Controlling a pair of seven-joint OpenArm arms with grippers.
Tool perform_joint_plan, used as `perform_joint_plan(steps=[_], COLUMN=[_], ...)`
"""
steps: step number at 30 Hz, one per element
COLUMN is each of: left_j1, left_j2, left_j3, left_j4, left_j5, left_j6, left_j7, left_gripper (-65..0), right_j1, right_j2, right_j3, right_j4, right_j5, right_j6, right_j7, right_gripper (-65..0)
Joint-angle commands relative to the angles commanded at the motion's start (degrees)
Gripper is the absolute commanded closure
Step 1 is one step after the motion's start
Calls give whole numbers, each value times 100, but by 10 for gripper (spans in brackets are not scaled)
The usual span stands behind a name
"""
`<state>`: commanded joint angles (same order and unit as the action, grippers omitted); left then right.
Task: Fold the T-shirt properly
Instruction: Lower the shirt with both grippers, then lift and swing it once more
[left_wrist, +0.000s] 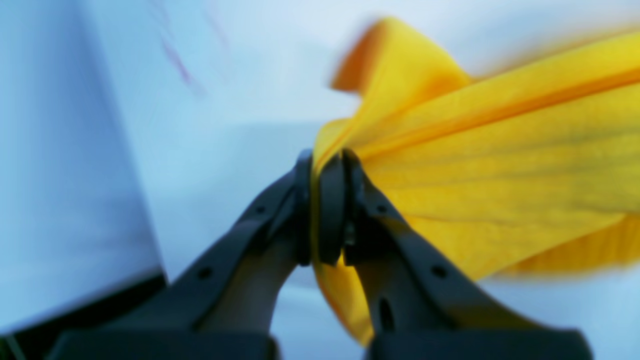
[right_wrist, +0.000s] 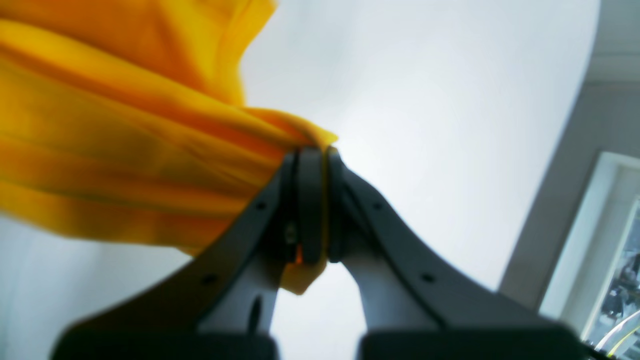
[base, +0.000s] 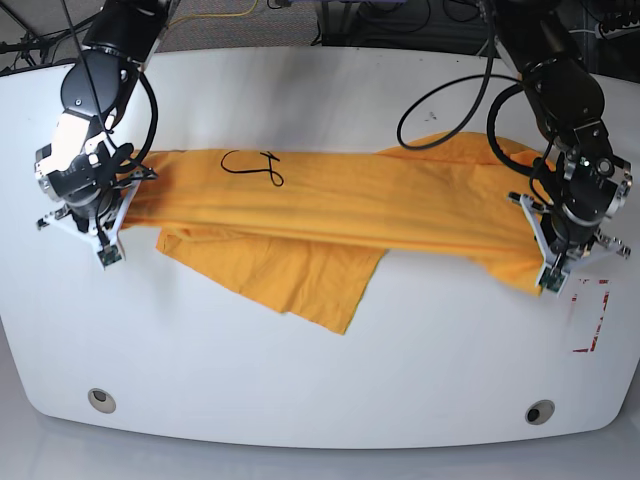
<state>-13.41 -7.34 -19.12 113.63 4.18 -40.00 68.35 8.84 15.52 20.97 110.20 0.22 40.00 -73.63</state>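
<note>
T-shirt (base: 340, 205) cloth, soft orange-yellow cotton, was stretched in long taut pleats across the white table (base: 320, 380), a loose flap sagging toward the table's near edge. Bare tabletop was left along the front. The left gripper (left_wrist: 327, 210) was clamped tight on one bunched end, and the right gripper (right_wrist: 310, 200) was closed on the other.

The white table (base: 330, 380) carries the orange-yellow T-shirt (base: 330, 215), stretched across it.
</note>
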Motion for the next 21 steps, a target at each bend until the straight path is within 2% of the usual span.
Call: perform_joint_plan(steps=[8, 15, 21], left_j1=[-1635, -3420, -5073], left_j2=[0, -53, -413], left_j3=[431, 580, 897], left_j4=[-352, -448, -1108], left_j5=[9, 26, 18], left_j6=[0, 0, 0], left_j7=[9, 18, 0], left_gripper=[0, 0, 0], right_j1=[1389, 2963, 4501], right_j2=[176, 589, 1055], right_j3=[-677, -1345, -2066], right_j4=[-404, -448, -457], right_j5=[0, 0, 0], right_j6=[0, 0, 0], right_j7=[-9, -167, -167], right_gripper=[0, 0, 0])
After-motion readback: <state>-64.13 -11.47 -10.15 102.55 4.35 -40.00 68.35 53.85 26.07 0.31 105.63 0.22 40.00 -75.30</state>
